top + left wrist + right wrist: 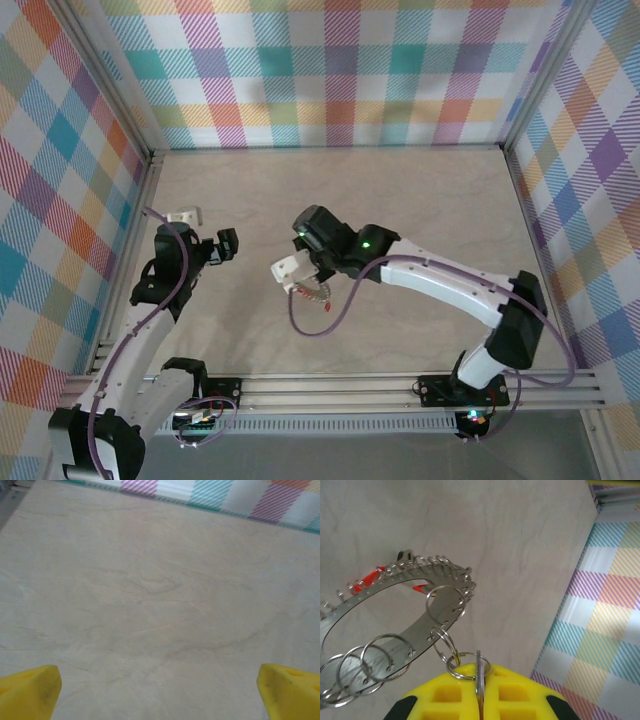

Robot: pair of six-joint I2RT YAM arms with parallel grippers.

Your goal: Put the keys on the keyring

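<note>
Looking at the keyring (442, 605) first: flat silvery band, tilted, near end up by the right claw (480, 700), little split rings (380, 652) threaded through holes all along the rim. Hard to say whether the far end touches the table (485, 525) or not. Hooked by a short chain of two small rings to a thin metal sliver (479, 677), seen edge-on, so no telling if that's a key blade.

Spotting red keys (370, 576) at the far side of the band, with another bit of red poking out under the inner edge. Too small to make out more than the colour.

Right claw clamped tight on the sliver, yellow fingers (515, 695) pressed together with just that strip of metal between them. From the top camera, sitting roughly mid-table, a touch left of centre, with the ring just below the tip.

Left claw (160, 692) spread wide, yellow fingertips (30, 690) out at opposite corners of its wrist view, gripping nothing. Parked over bare table off to the left, well apart from the ring. Plaid walls (330, 70) all round.
</note>
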